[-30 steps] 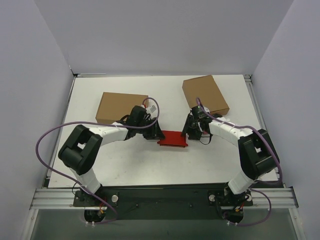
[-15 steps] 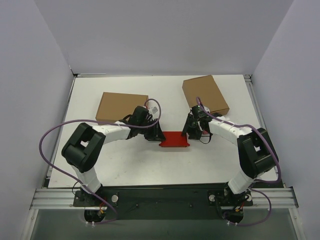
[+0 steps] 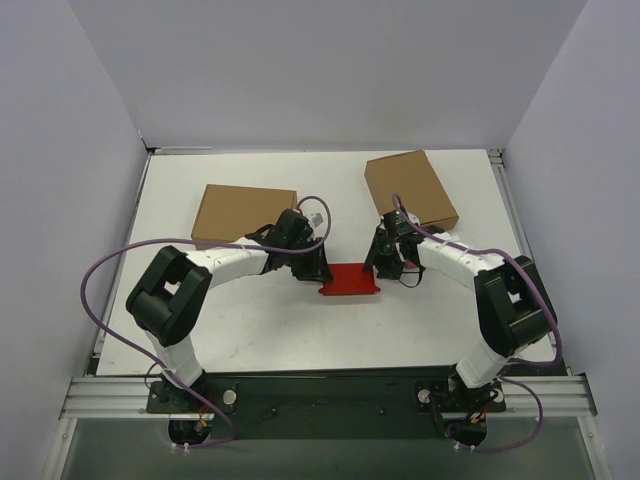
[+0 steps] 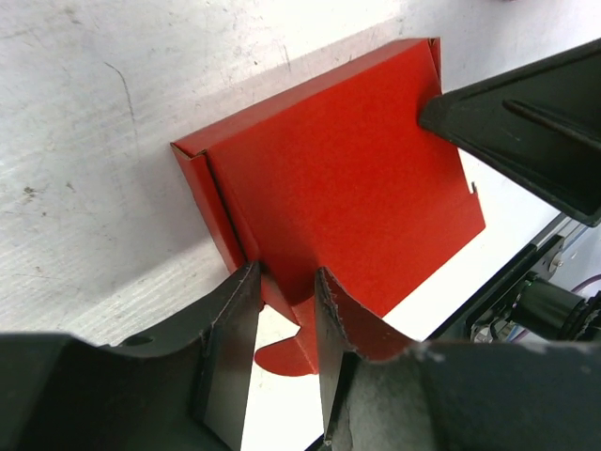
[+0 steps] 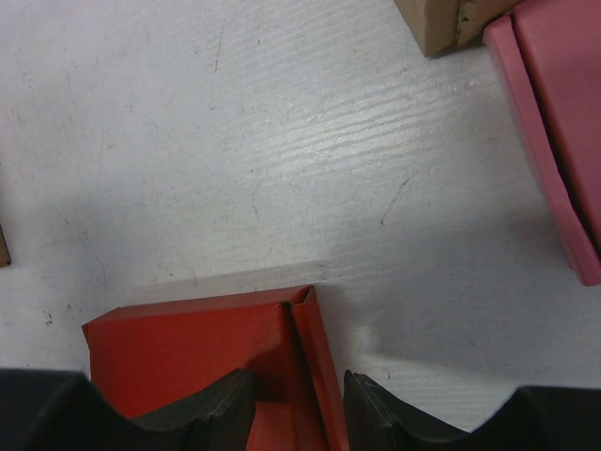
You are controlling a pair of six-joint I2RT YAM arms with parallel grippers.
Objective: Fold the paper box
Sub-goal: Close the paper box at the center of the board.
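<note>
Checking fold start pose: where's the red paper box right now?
In the top view the paper box lies mid-table between the left gripper and right gripper, each at one end of it, nearer than both brown boxes.

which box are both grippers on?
The paper box, the small bright red one lying between the left gripper and right gripper. The two brown boxes lie farther back, untouched.

Two brown boxes [image 3: 244, 213], pink box [image 5: 554, 122]
</note>
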